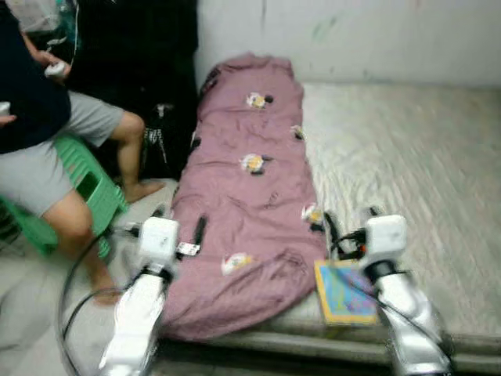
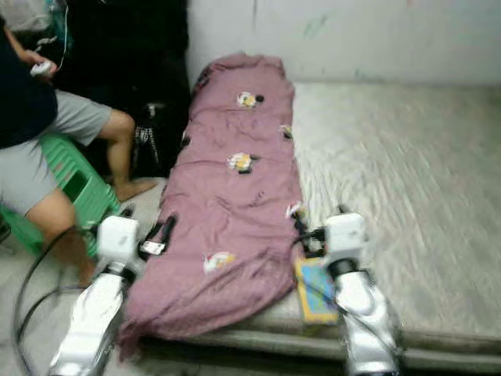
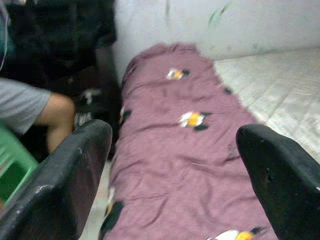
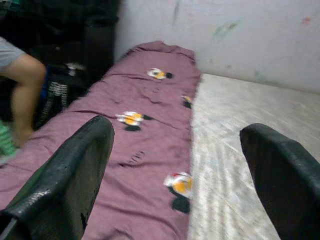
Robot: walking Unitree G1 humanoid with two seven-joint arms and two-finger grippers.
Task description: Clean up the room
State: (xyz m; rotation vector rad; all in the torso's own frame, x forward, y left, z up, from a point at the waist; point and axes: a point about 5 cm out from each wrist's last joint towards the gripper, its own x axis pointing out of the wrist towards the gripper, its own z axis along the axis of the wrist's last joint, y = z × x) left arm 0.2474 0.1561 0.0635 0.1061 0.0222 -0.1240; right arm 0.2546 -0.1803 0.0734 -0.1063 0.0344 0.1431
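Note:
A mauve blanket (image 1: 246,196) with small yellow-and-black prints lies lengthwise along the left side of a bare grey mattress (image 1: 407,164). A yellow-edged blue book (image 1: 344,292) rests on the mattress's front edge, just right of the blanket's near end. My left gripper (image 1: 178,223) hovers open at the blanket's left edge near its front. Over the blanket's right edge, my right gripper (image 1: 350,221) is open just beyond the book. The left wrist view has its fingers (image 3: 65,175) spread wide with the blanket (image 3: 185,150) between them. Nothing is held.
A person (image 1: 47,141) in grey shorts sits on a green stool (image 1: 90,192) at the left, legs close to my left arm. Dark bags (image 1: 160,141) stand against the wall beside the bed. A white wall (image 1: 352,35) runs behind the mattress. A black cable (image 1: 70,305) loops from my left arm.

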